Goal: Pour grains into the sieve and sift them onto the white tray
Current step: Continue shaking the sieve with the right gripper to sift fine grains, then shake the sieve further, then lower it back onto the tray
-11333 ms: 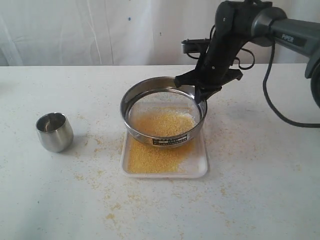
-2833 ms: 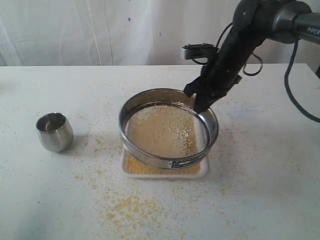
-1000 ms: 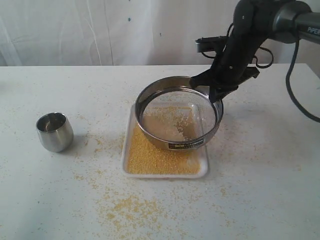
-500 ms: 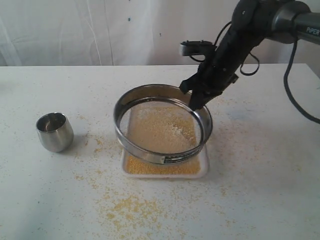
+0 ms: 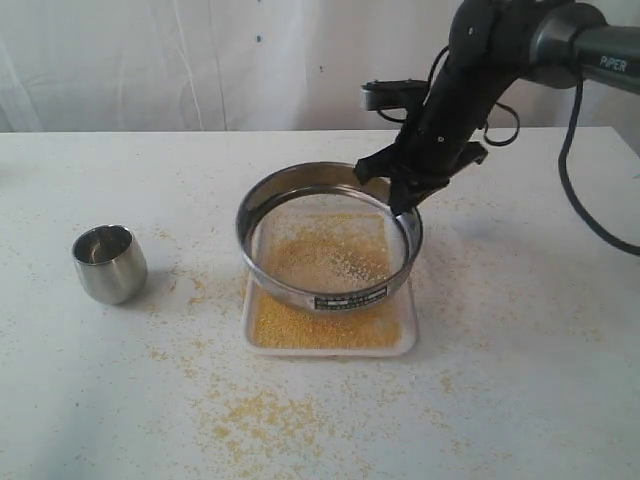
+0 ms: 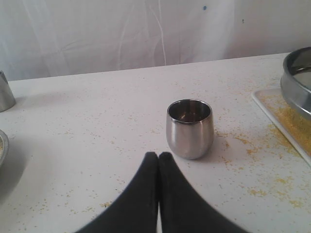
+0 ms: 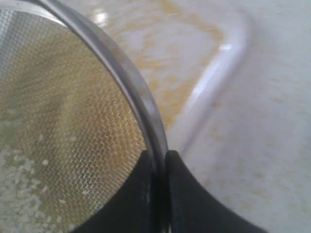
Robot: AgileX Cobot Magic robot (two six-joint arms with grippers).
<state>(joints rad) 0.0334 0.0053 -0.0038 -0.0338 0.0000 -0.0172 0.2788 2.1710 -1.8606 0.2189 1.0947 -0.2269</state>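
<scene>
Yellow grains [image 5: 300, 328]; white tray [image 5: 330, 352]; steel-grey sieve [image 5: 268, 283], label [image 5: 350, 298] seemingly dark

I count one sieve [image 5: 280, 285], one white tray [image 5: 405, 335] and one small steel cup [image 5: 109, 263], with a single desk [image 5: 520, 380] under them. Just one dark robot arm [image 5: 470, 80] shows in the exterior view.

A robotics lab or test bench is indicated. A plain white tabletop [image 5: 520, 400] is backed by a hung white cloth [image 5: 150, 60], and a black robot arm [image 5: 520, 35] is extended over it. A few props are laid out as for a trial: a steel sieve [image 5: 290, 290] bearing a printed label, a small steel cup [image 5: 109, 265], and yellow grains [image 5: 255, 412] strewn across the surface.
</scene>
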